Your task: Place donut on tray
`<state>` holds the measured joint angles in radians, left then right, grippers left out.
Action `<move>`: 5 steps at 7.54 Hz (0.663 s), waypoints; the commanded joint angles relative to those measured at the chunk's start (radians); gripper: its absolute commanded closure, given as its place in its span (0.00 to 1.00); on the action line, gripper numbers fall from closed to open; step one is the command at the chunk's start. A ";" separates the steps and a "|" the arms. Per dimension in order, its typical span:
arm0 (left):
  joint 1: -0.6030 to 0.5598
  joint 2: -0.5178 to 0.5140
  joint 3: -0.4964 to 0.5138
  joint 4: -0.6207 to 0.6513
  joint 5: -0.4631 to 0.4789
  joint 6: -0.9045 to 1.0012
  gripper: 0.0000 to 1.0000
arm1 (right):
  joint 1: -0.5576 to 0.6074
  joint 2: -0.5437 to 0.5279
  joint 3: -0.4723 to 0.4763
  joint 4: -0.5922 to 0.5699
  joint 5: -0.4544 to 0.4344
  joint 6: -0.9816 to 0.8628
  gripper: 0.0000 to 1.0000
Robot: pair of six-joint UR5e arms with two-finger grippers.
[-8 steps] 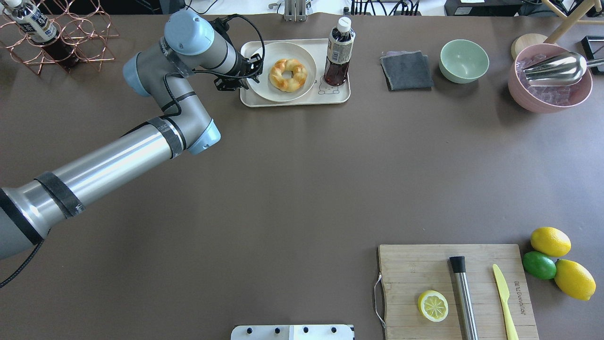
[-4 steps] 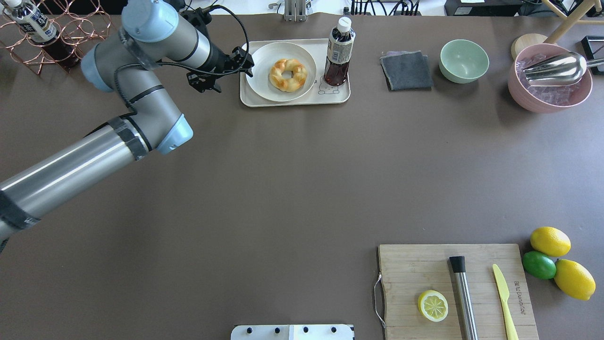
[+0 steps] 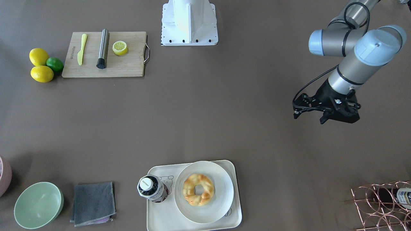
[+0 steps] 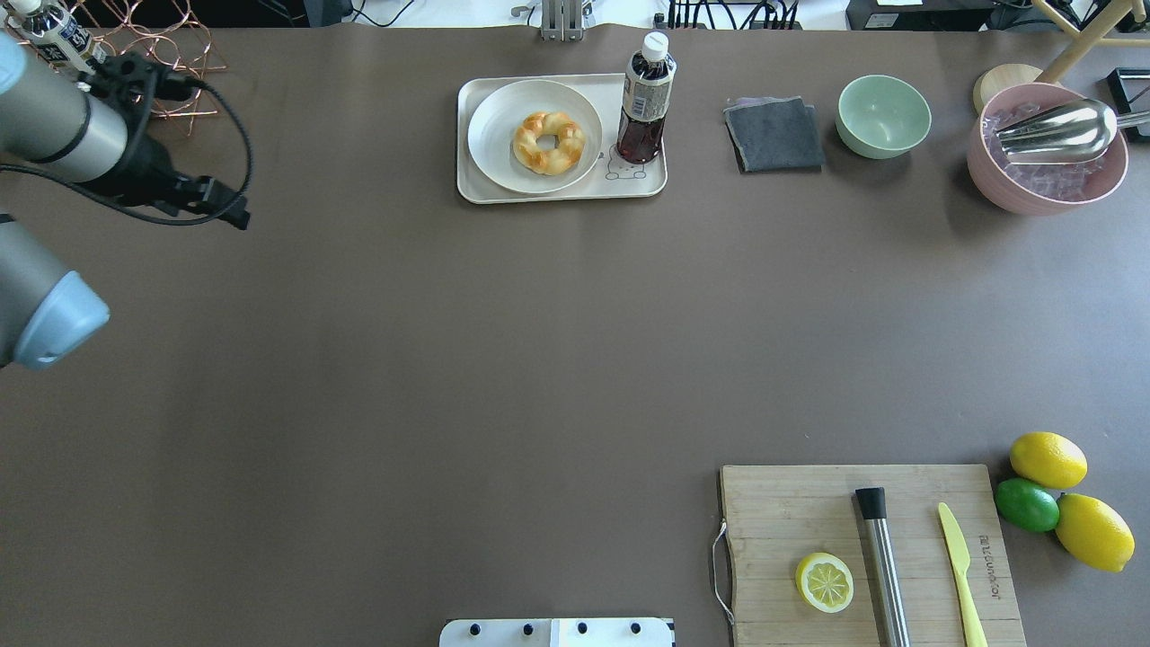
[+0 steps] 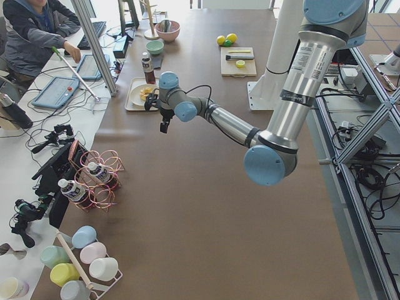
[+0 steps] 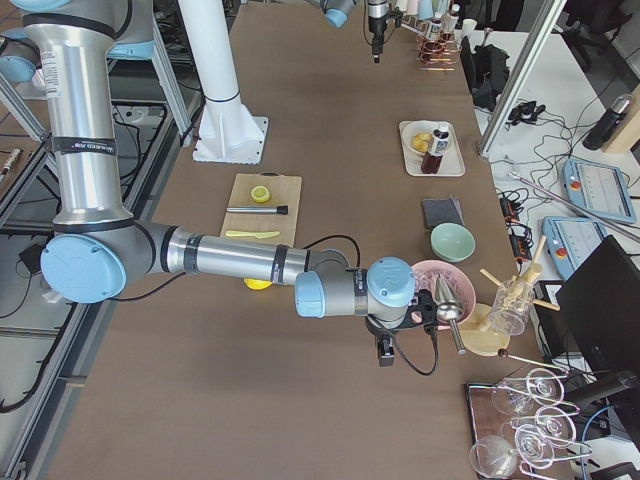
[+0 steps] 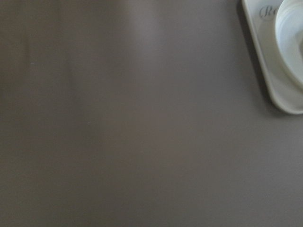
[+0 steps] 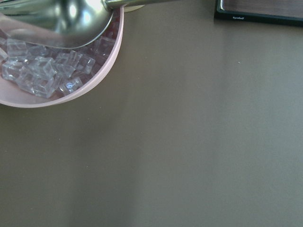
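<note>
The donut [image 4: 549, 142] lies flat in the middle of a round white plate [image 4: 499, 169]. That plate sits inside the cream tray [image 4: 557, 194], so the pastry rests on the plate and does not touch the tray itself. All of this is well apart from the left claw [image 4: 232, 212], off to its right and a little farther from the robot's base.

The left claw hangs over bare worktop [image 4: 539, 359] with nothing in it. Its jaws stand fully open. To my eye the job looks done, unless the donut is meant to touch the tray directly.

If the left claw goes back for a regrip, the plate is the first worry. Its rim is the nearest edge on the claw's side, and a low approach could shove it across the tray. The dark tea bottle [image 4: 644, 99] stands on the tray on the far side of the plate from the claw. It is tall and narrow, so a sliding plate would likely topple it.

Nearer the claw, the copper wire rack [image 4: 171, 63] sits just beyond it, and a careless swing or the trailing cable could snag it.

The right claw [image 6: 384, 352] hangs close to the pink ice bowl [image 4: 1047, 196]. It is fully open. A stray move there could clip the metal scoop [image 4: 1060, 130].
</note>
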<state>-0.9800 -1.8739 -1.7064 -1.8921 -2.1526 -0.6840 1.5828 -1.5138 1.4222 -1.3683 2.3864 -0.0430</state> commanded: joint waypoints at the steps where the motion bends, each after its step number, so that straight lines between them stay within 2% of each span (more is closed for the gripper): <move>1: -0.171 0.270 -0.117 0.030 -0.036 0.460 0.02 | 0.023 -0.022 -0.003 -0.002 -0.039 -0.072 0.00; 3: -0.354 0.404 -0.110 0.030 -0.209 0.698 0.02 | 0.054 -0.040 -0.003 -0.002 -0.079 -0.101 0.00; 4: -0.418 0.456 -0.105 0.031 -0.264 0.798 0.02 | 0.063 -0.043 -0.005 -0.003 -0.081 -0.126 0.00; 5: -0.454 0.482 -0.117 0.031 -0.285 0.813 0.02 | 0.062 -0.045 -0.002 -0.023 -0.088 -0.129 0.00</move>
<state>-1.3410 -1.4646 -1.8139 -1.8612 -2.3685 0.0311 1.6366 -1.5521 1.4182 -1.3713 2.3125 -0.1505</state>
